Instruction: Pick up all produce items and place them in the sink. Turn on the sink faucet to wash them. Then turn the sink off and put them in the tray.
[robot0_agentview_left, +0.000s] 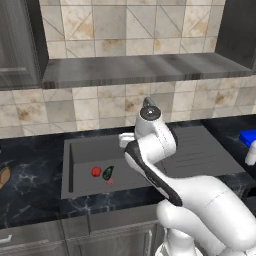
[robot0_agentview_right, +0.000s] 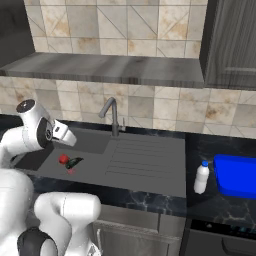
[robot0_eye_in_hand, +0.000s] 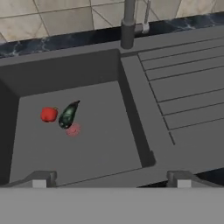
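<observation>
Both produce items lie side by side on the floor of the dark grey sink (robot0_eye_in_hand: 96, 148): a red round one (robot0_eye_in_hand: 49, 114) (robot0_agentview_left: 96, 172) (robot0_agentview_right: 63, 159) and a dark green oval one (robot0_eye_in_hand: 68, 115) (robot0_agentview_left: 107, 173) (robot0_agentview_right: 75, 162), next to the red drain mark. My gripper (robot0_eye_in_hand: 111, 179) (robot0_agentview_right: 65, 132) hangs open above the basin's near edge with nothing between its fingers. The sink faucet (robot0_agentview_right: 112, 116) (robot0_eye_in_hand: 128, 26) stands at the back rim, between basin and drainboard. The blue tray (robot0_agentview_right: 235, 175) (robot0_agentview_left: 248, 137) sits on the counter far right.
A ribbed drainboard (robot0_agentview_right: 145, 157) lies right of the basin. A white bottle (robot0_agentview_right: 201, 177) stands between the drainboard and the tray. A tan-brown oblong item (robot0_agentview_left: 4, 176) lies on the counter at the far left. A grey shelf (robot0_agentview_left: 140, 70) runs above the backsplash.
</observation>
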